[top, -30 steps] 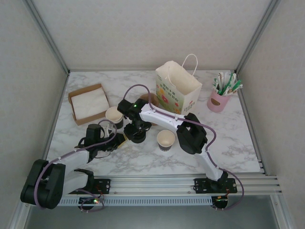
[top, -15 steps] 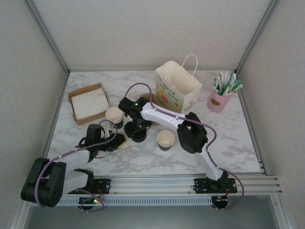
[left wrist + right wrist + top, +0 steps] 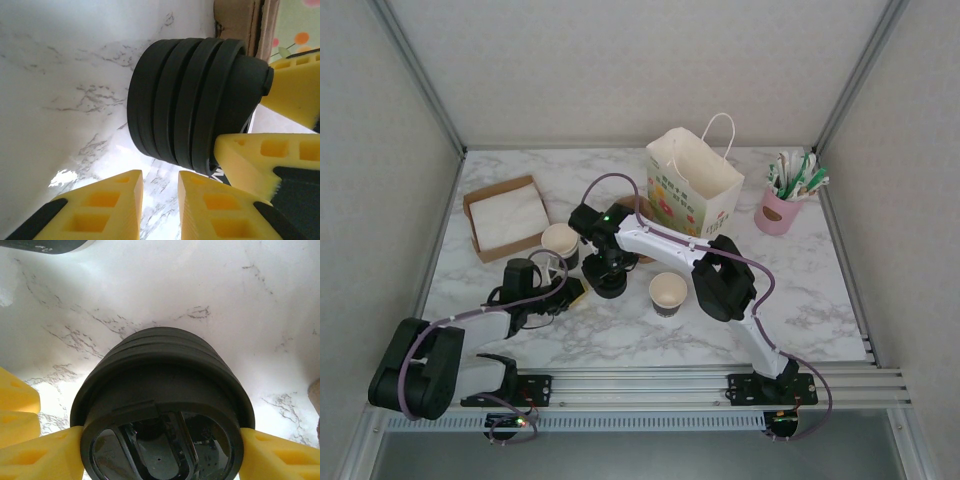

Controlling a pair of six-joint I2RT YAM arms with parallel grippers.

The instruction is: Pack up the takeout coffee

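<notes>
Lightness and little stiffness are to be expected of the takeout coffee: thin paper walls that are easily crushed, under a slick plastic lid. Neither black cup is covered yet. One cup is stood just left of the lid stack and the other cup just right of it, both nearer than the paper bag. Which is to be packed cannot be told. Once lidded, the cup is best taken gently by the wall, just under the stiffened rim. The top lid is about to be pinched at opposite edges by the right gripper, which is pointed down from an arm reached across the table with the elbow bent. Nested lids may cling and be lifted together. The left gripper is held low and level beside the stack, jaws nearly closed on nothing.
</notes>
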